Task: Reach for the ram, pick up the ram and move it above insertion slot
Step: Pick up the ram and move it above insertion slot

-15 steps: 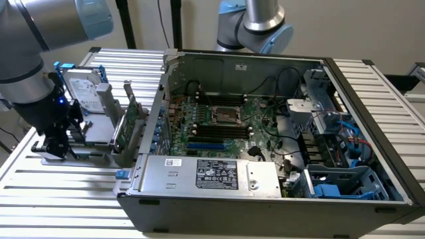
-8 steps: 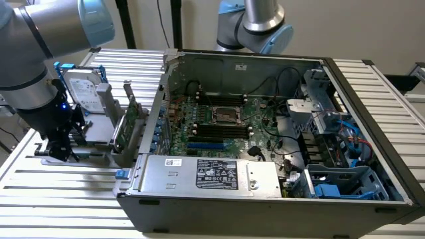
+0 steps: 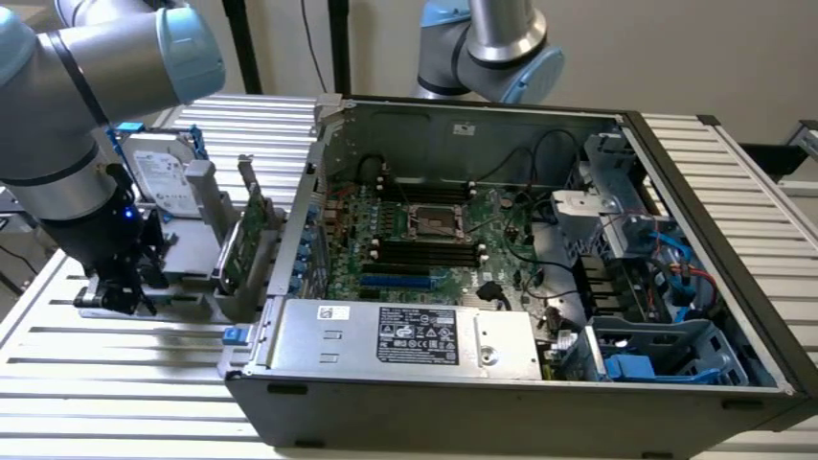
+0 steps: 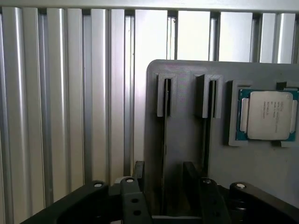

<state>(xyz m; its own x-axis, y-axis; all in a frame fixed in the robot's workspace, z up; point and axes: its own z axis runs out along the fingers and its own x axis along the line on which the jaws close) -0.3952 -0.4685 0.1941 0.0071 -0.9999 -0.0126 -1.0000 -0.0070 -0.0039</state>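
1. The end effector [image 3: 122, 283] [image 4: 164, 169] is seen lowered onto the grey holder [image 4: 261, 177], at the holder's end on the exterior view's left.
2. Its jaws are held apart and nothing is gripped. One dark finger [image 4: 139, 176] is placed on each side of a narrow slot in the holder.
3. The ram [image 4: 164, 135] is seen edge-on as a thin dark line standing in that slot. It lies between the fingers, with a gap left on both sides.
4. A processor chip [image 4: 266, 115] is laid flat in a recess of the holder, beyond a second slot.
5. A silver hard drive [image 3: 167, 177] and a green expansion card [image 3: 252, 230] are stood upright on the holder.
6. An open computer case [image 3: 511, 383] is set just beside the holder, on the exterior view's right.
7. The insertion slot [image 3: 428, 251] is found among parallel black sockets on the green motherboard [image 3: 499, 240] inside that case, well apart from the holder.
8. Holder and case are carried by a slatted metal desk [image 3: 128, 383].
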